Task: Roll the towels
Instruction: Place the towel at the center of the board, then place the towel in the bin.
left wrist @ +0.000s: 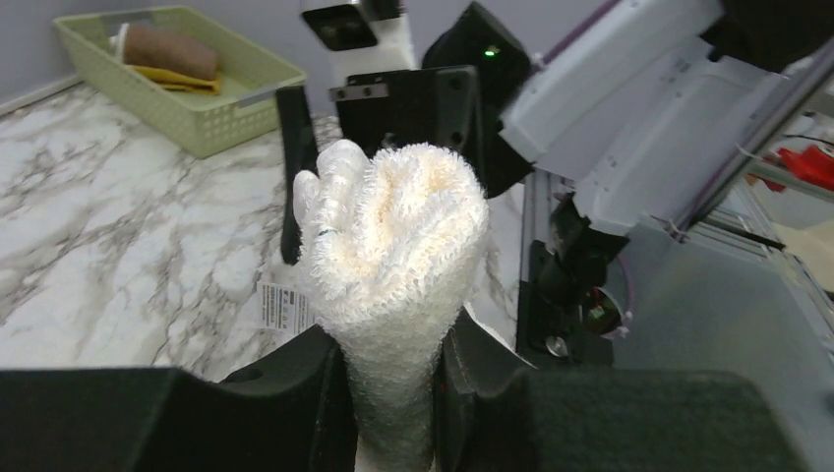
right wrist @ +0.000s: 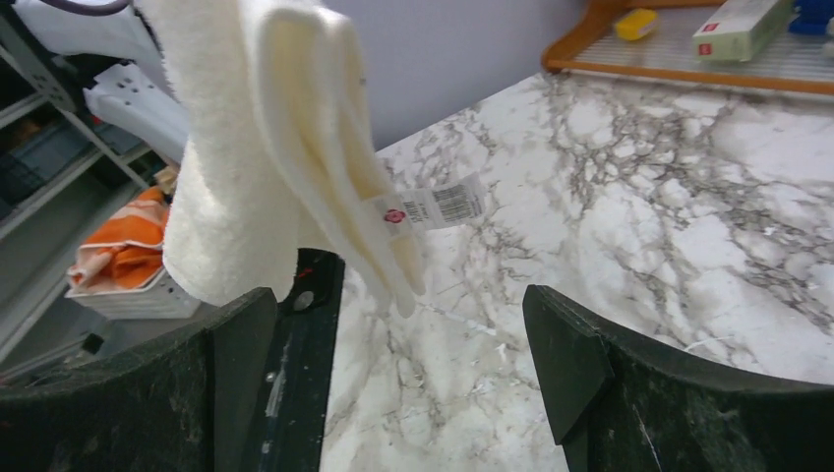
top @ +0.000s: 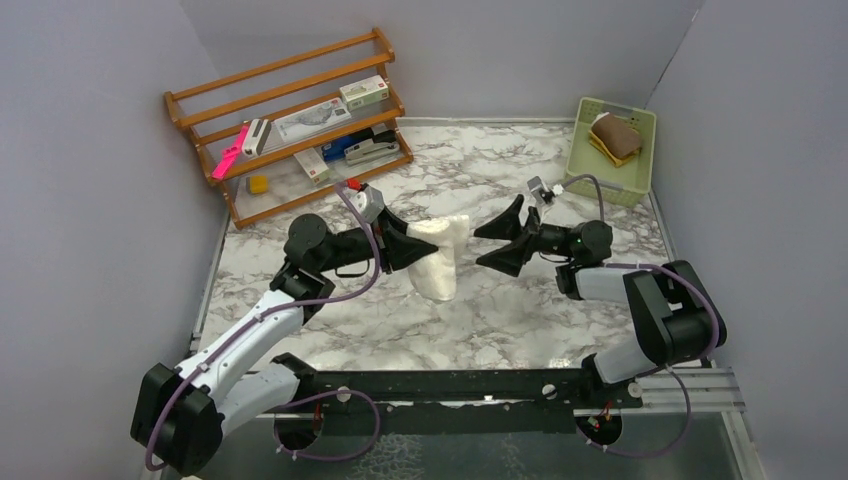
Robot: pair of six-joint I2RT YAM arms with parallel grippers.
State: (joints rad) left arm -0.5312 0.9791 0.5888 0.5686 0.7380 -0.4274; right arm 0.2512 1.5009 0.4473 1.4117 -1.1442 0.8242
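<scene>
A marble-patterned table (top: 520,320) with grey veining. Near its middle, the left gripper (top: 415,248) pinches a cream towel (top: 441,262) between its black fingers. The towel is fluffy terry cloth, loosely rolled into a thick, soft bundle. In the top view its long axis runs roughly from far to near, with the far end leaning right. A white barcode label (right wrist: 433,206) hangs from it. The towel does not touch the table.

The right gripper (top: 497,245) faces the towel from the right, just beside it, with its wedge-shaped jaws spread wide and nothing between them.

In the far right corner sits a pale green plastic basket (top: 640,175) with slotted walls. It holds a rolled brown towel on top of a mustard cloth. A slatted wooden rack (top: 290,110) holding small boxes stands at the far left.
</scene>
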